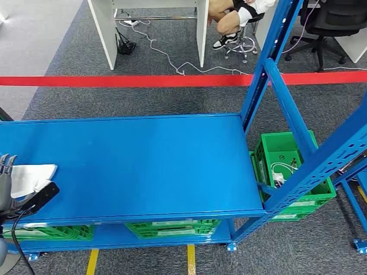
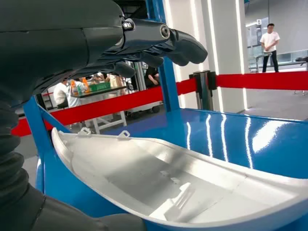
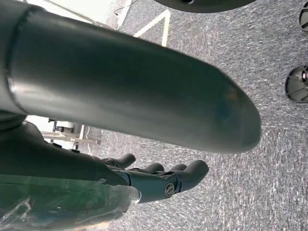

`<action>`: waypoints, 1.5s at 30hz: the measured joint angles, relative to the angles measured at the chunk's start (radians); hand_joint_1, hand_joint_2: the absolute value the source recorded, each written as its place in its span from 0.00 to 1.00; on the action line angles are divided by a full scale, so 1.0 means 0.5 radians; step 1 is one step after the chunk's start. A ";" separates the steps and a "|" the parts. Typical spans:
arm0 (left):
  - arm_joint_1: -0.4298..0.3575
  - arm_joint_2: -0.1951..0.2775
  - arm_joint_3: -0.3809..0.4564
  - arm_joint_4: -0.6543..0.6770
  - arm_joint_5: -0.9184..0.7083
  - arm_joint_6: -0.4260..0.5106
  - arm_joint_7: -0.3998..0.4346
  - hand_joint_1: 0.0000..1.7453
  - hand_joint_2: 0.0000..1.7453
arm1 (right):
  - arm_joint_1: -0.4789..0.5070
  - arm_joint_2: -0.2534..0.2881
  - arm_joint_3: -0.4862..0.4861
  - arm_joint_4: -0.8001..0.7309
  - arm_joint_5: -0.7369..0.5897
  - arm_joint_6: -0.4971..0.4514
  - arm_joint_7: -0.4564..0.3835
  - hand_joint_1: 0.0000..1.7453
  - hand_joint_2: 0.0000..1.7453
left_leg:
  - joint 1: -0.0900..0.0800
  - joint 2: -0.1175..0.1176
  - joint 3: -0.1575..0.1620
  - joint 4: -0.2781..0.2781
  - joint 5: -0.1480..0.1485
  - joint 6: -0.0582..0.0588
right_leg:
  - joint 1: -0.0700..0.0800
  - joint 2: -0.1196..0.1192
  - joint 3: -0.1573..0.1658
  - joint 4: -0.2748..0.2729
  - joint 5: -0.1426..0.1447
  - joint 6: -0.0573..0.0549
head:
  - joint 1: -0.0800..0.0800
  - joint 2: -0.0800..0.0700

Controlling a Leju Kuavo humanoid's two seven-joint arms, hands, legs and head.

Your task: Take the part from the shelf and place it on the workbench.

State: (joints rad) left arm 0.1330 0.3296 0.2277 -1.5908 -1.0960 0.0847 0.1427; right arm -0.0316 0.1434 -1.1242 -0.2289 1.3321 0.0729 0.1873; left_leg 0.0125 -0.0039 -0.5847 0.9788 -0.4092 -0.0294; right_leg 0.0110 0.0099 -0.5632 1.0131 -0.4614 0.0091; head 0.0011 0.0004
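The part [image 1: 32,175] is a white, shallow curved shell lying at the far left of the blue shelf surface [image 1: 143,166]. My left hand [image 1: 5,183] is right beside it at the picture's left edge. In the left wrist view the part [image 2: 163,183] lies with its hollow side up. My left hand's fingers [image 2: 145,41] stretch out above it with a clear gap, and the thumb [image 2: 72,216] sits low by its near edge. My right hand [image 3: 160,178] hangs over the grey carpet with fingers loosely extended, holding nothing.
Green crates [image 1: 173,228] sit on the lower shelf, and another green crate [image 1: 285,166] with cables stands at the right end. Blue uprights [image 1: 268,57] rise at the right. A red line [image 1: 129,81] crosses the floor behind; a person [image 1: 235,23] sits beyond it.
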 joint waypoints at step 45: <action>-0.011 -0.002 0.001 0.011 0.000 0.000 0.000 0.00 1.00 | -0.001 0.000 0.000 0.000 0.000 0.000 0.000 0.00 0.00 | 0.000 0.000 0.000 0.000 0.000 0.000 | 0.000 0.000 0.000 0.000 0.000 0.000 | 0.000 0.000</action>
State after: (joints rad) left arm 0.1276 0.3285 0.2281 -1.5854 -1.0960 0.0845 0.1427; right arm -0.0322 0.1434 -1.1242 -0.2289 1.3321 0.0729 0.1873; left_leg 0.0125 -0.0039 -0.5848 0.9788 -0.4092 -0.0294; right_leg 0.0111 0.0099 -0.5631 1.0131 -0.4614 0.0091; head 0.0011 0.0004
